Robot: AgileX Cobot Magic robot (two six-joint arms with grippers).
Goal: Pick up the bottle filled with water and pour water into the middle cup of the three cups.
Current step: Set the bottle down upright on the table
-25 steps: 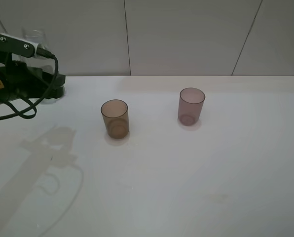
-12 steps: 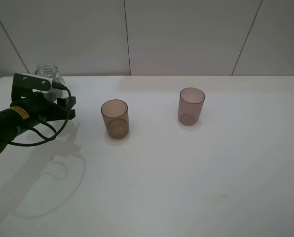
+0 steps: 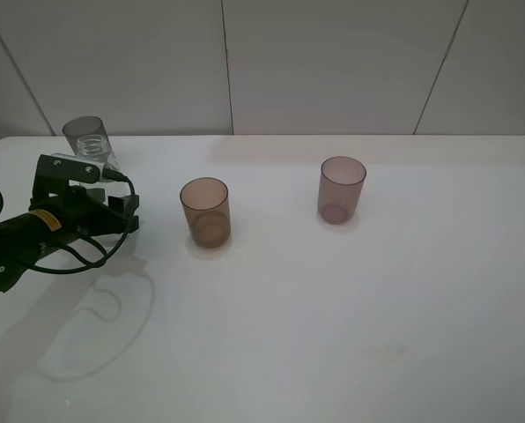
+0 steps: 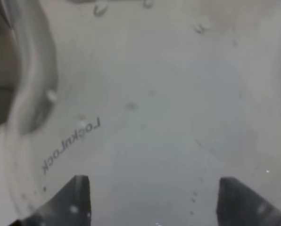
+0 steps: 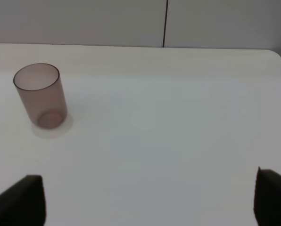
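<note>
The clear bottle (image 4: 145, 117), with raised lettering on its wall, fills the left wrist view just beyond my left gripper's (image 4: 152, 200) spread fingertips. In the high view my left gripper (image 3: 129, 210) lies low at the table's left. Behind it stands the dark grey cup (image 3: 85, 134), with a threaded neck showing in front of it. The arm hides the bottle's body. The amber-brown middle cup (image 3: 205, 211) stands upright to the right of that gripper. The mauve cup (image 3: 342, 189) stands further right and also shows in the right wrist view (image 5: 39, 96). My right gripper (image 5: 150, 197) is open and empty.
The white table (image 3: 333, 335) ends at a tiled wall (image 3: 333, 70) just behind the cups. The left arm's black cable (image 3: 77, 260) loops over the table beside the arm. The table's right corner (image 5: 277, 54) shows in the right wrist view.
My left arm has come down from high at the left to low, together with the bottle. Where a clear neck showed half a second ago, a dark grey cup top now shows.
</note>
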